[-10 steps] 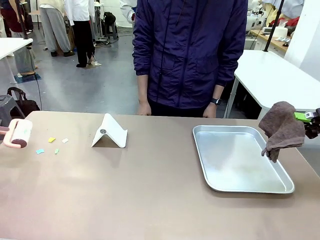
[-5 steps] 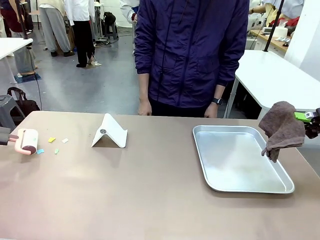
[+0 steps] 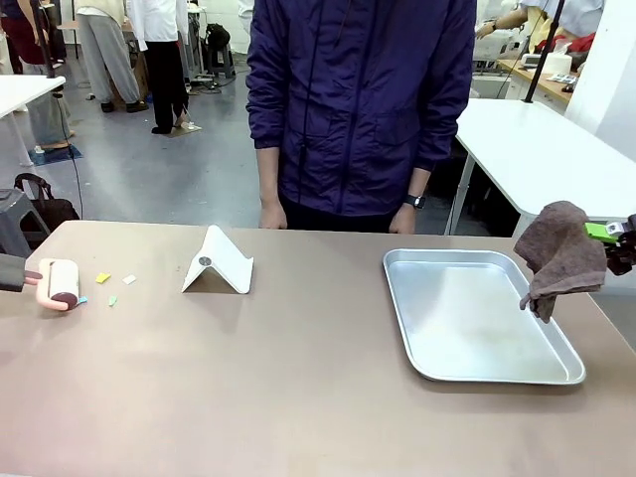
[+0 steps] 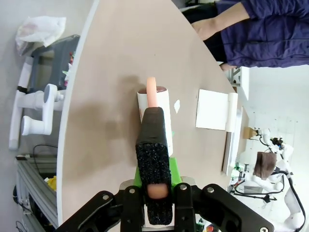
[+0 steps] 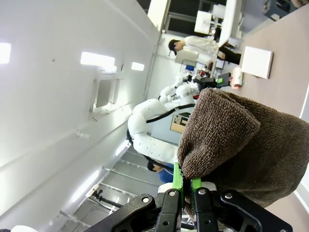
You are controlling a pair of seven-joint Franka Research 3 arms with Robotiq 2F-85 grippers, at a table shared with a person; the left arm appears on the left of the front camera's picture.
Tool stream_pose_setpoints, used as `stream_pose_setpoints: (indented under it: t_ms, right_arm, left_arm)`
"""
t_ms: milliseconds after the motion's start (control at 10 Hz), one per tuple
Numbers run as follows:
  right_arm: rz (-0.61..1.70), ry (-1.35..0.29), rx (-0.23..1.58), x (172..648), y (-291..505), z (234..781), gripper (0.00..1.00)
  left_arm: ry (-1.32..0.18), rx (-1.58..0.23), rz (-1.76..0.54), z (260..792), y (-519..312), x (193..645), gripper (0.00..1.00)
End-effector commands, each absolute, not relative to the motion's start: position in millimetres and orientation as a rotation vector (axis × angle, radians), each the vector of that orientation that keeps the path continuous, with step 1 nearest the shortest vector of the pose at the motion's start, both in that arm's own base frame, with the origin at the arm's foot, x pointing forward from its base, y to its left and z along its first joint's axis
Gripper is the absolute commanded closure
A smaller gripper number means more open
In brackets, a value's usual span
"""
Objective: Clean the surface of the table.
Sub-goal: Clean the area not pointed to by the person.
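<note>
**A:** Your left jaws are clamped on the black handle of the lint roller. It's down at the left end of the tabletop, just beside the paper scraps.

**B:** What's the risk there?

**A:** If you roll too fast or tilted, you may flick scraps away instead of lifting them. Further right, you could knock the white stand.

**B:** And the right side?

**A:** Your right jaws are pinched together on the brown cloth, which hangs over the right edge of the metal tray. A loose fold could snag the rim and drag it.

Matt table, glossy metal tray, nubby terry cloth, plastic-handled roller.
</note>
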State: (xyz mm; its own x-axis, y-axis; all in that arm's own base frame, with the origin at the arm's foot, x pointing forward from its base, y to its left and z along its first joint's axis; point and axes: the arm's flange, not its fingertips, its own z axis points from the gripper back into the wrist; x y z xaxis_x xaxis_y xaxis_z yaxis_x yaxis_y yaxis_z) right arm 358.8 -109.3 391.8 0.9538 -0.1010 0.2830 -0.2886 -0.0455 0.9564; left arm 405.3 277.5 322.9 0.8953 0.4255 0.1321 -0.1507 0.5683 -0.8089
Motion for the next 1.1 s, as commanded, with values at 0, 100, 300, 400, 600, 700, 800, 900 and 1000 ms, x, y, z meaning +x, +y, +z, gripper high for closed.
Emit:
stream_pose_setpoints:
  t_ms: [0,100,300,400,600,700,800,900,1000]
  right_arm:
    - [0.173,-0.3,1.63,361,-110,396,0.93]
    - [0.173,-0.3,1.63,361,-110,396,0.93]
    - [0.173,-0.3,1.63,361,-110,396,0.93]
    - [0.173,-0.3,1.63,361,-110,396,0.93]
    - [0.173,-0.3,1.63,361,-110,396,0.93]
    - [0.173,-0.3,1.63,361,-110,396,0.93]
    - [0.173,-0.3,1.63,361,-110,396,0.93]
    - [0.173,-0.3,1.63,361,-110,396,0.93]
    - [0.173,-0.3,1.63,361,-110,396,0.93]
  left_arm:
    - [-0.322,-0.88,0.326,313,264,405,0.78]
    - [-0.301,-0.884,0.316,312,262,409,0.78]
    - [-0.265,-0.869,0.287,310,251,423,0.78]
    - [-0.243,-0.863,0.258,312,240,433,0.78]
    - [-0.227,-0.856,0.22,319,220,450,0.78]
    - [-0.221,-0.84,0.194,323,206,458,0.78]
    - [-0.209,-0.829,0.18,324,193,466,0.78]
    - [-0.189,-0.817,0.155,323,181,472,0.78]
    - [-0.174,-0.809,0.138,322,170,475,0.78]
